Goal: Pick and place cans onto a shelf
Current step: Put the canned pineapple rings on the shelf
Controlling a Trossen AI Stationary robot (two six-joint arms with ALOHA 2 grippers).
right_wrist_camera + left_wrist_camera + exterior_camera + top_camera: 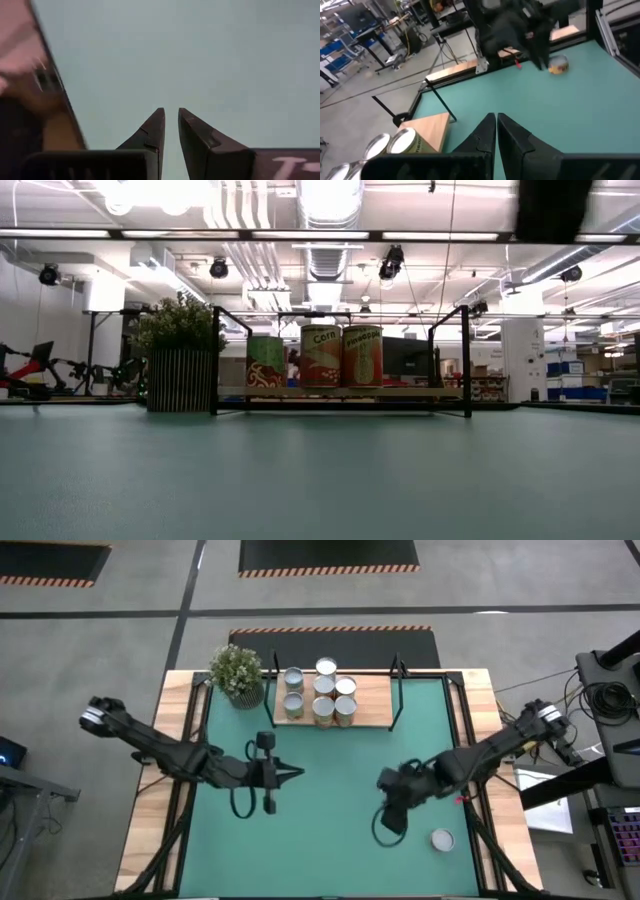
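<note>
The wooden shelf (370, 700) stands at the far middle of the green mat, with several silver-topped cans (322, 690) on its board. The low view shows three of them (322, 357) upright on the shelf (340, 392). One can (443, 839) stands alone on the mat near the right front; it also shows in the left wrist view (558, 64). My left gripper (300, 773) is shut and empty above the mat's middle, pointing right. My right gripper (381, 782) hovers left of the lone can, its fingers (171, 116) a narrow gap apart and empty.
A potted plant (238, 673) stands just left of the shelf. Black frame posts (397, 690) rise at the shelf's ends. A dark cable loop (385, 828) hangs under my right arm. Bare green mat (330, 850) lies between the grippers and the near edge.
</note>
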